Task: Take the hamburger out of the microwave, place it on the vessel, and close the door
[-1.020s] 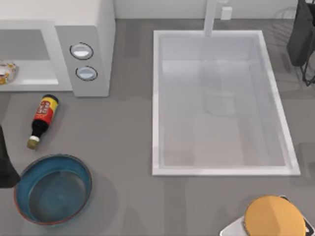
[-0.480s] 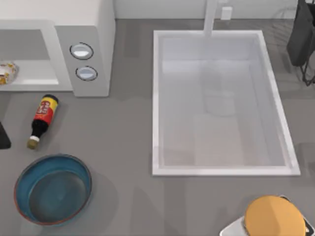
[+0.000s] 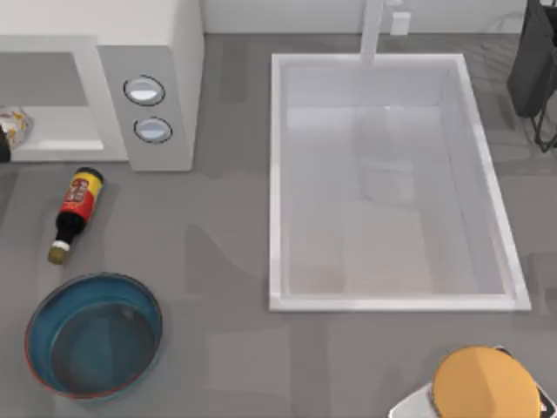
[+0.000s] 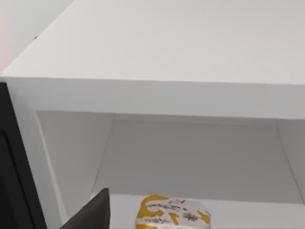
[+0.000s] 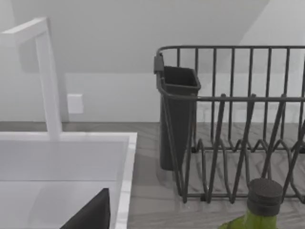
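Left gripper (image 4: 90, 214) — grip state unclear — faces hamburger (image 4: 172, 213) inside microwave (image 4: 157, 71); vessel (image 3: 35, 313) empty.

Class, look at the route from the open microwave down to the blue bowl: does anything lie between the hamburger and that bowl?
Yes. A sauce bottle lies on its side on the table between the microwave, where the hamburger sits, and the bowl.
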Controlling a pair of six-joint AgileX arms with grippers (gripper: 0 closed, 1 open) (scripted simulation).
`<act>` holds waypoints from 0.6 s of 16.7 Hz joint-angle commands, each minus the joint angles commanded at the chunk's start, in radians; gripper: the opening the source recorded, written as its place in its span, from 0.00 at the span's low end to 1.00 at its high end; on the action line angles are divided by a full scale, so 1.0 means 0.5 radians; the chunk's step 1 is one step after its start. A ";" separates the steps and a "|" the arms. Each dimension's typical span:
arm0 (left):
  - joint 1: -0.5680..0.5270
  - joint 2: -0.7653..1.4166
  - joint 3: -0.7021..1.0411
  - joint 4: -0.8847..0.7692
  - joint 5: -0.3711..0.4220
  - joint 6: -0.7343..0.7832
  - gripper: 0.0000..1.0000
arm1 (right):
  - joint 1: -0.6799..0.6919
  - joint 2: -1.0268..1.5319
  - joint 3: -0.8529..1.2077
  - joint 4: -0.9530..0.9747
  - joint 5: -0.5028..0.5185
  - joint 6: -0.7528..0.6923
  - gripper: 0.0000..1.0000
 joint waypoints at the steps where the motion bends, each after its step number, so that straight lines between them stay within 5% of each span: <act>1: 0.024 0.208 0.075 0.102 0.019 0.008 1.00 | 0.000 0.000 0.000 0.000 0.000 0.000 1.00; 10: 0.159 1.854 0.660 0.908 0.193 0.077 1.00 | 0.000 0.000 0.000 0.000 0.000 0.000 1.00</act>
